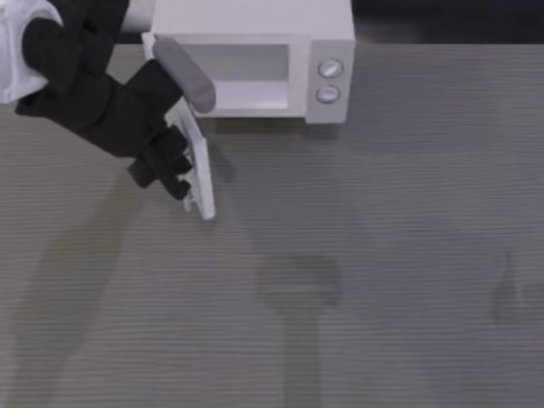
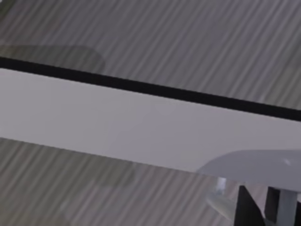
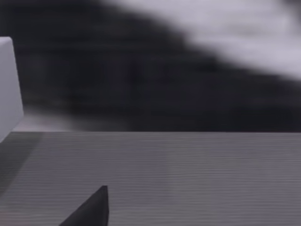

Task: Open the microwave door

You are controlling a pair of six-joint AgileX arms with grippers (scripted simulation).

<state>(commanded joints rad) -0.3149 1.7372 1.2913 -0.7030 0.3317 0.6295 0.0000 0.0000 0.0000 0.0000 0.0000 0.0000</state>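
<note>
The white microwave (image 1: 255,17) stands at the table's far edge, left of centre, its pale interior (image 1: 251,76) exposed. The microwave door (image 1: 202,174) is swung out towards the front left. My left gripper (image 1: 174,174) is on the door's left side near the free end, shut on the handle. In the left wrist view the door (image 2: 141,122) runs across as a white band. Only a dark sliver of my right gripper (image 3: 94,212) shows, low over the table, with a microwave corner (image 3: 9,84) far off.
Two round grey knobs (image 1: 329,81) sit on the microwave's right front panel. The grey table (image 1: 382,255) stretches out in front and to the right, with soft shadows on it. My right arm is outside the top view.
</note>
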